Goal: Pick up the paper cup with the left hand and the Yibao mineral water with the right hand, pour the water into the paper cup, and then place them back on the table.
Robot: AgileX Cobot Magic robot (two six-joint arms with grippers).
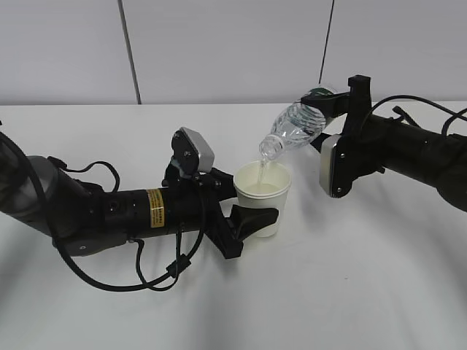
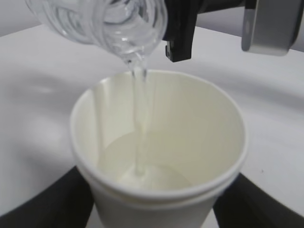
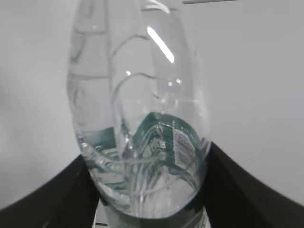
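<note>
The left tool (image 1: 252, 219) is clamped around the paper cup (image 1: 263, 198), one black finger on each side of the lower wall. In the left wrist view only the inner edges of those fingers (image 2: 57, 204) show at the bottom corners, and the cup's base is cut off by the frame. Whether the cup rests on the counter (image 1: 350, 292) or hangs just above it cannot be told.

The right tool (image 1: 332, 98) holds the Yibao mineral water (image 1: 295, 125) at its labelled end, with the bottle tilted mouth-down toward the left tool. Its fingertips are visible across the top of the bottle and partly beneath it in the exterior view. In the right wrist view the bottle fills the frame, its neck end cut off at the top, and only dark finger edges (image 3: 247, 190) show at the bottom corners. The label print is too blurred to read.

A thin stream of the water (image 2: 139, 118) falls from the bottle mouth, just above the cup's rim, into the water already in the cup.

Outward from the left tool, the arm carries a yellow sticker (image 1: 155, 206) and loose cables (image 1: 117, 281) that sag onto the counter. The counter lies bare in front of both tools and between the cup and the right arm. Its far edge meets a pale wall (image 1: 219, 51) behind them.
</note>
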